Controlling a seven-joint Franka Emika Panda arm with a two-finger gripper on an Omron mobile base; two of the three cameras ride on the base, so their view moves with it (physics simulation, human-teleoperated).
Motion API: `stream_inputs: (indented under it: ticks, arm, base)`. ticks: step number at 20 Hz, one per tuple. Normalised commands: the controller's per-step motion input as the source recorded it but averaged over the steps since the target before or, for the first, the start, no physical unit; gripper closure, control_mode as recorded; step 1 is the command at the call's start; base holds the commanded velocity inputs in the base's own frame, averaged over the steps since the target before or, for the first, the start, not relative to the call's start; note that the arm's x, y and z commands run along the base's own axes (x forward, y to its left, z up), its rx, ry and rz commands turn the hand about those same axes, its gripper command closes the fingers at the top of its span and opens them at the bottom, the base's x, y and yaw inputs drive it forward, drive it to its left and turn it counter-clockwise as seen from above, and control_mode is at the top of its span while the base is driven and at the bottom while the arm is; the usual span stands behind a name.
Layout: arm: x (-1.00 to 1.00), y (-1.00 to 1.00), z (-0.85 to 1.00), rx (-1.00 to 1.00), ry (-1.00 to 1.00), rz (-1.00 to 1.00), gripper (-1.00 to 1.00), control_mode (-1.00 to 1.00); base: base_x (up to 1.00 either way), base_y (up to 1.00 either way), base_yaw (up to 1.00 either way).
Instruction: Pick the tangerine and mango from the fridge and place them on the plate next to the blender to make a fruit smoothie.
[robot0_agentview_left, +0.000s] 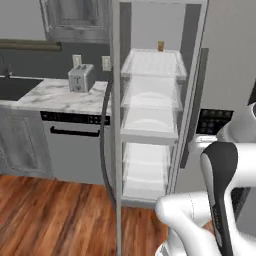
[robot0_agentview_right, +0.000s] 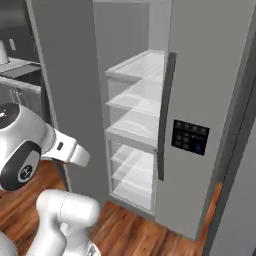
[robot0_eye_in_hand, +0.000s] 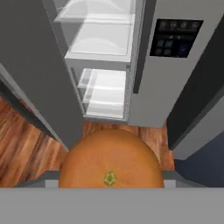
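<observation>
The tangerine (robot0_eye_in_hand: 111, 162), plain orange with a small green stem mark, sits right in front of the hand camera, between my gripper's fingers. The fruit hides the fingertips. The hand hangs in front of the grey fridge (robot0_eye_in_hand: 109, 57) and looks down at it from a short distance. The fridge's left door (robot0_agentview_right: 65, 75) stands open, showing white glass shelves (robot0_agentview_left: 150, 100) and clear drawers (robot0_eye_in_hand: 103, 92), all bare but for a small item on the top shelf. Its right door (robot0_agentview_right: 200, 75) with the dark control panel (robot0_agentview_right: 190, 136) is shut. The mango, the plate and the blender are out of view.
A small yellow-orange jar (robot0_agentview_left: 160, 46) stands on the fridge's top shelf. To the left are a marble counter (robot0_agentview_left: 60, 97) with a silver toaster (robot0_agentview_left: 81, 77), a dark sink (robot0_agentview_left: 15, 87) and a dishwasher (robot0_agentview_left: 75, 150). Wooden floor (robot0_agentview_left: 55, 215) lies open before the fridge.
</observation>
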Motion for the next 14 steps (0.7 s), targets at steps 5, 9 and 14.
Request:
stream_inputs:
  ticks: [5, 9, 14]
  arm:
    - [0.00, 0.00, 0.00, 0.00, 0.00, 0.00, 1.00, 1.00]
    - [0.00, 0.00, 0.00, 0.00, 0.00, 0.00, 1.00, 1.00]
    - [0.00, 0.00, 0.00, 0.00, 0.00, 0.00, 1.00, 1.00]
  base:
    - [-0.42, -0.11, 1.00]
    - [-0.17, -0.01, 1.00]
    - [-0.09, 0.00, 1.00]
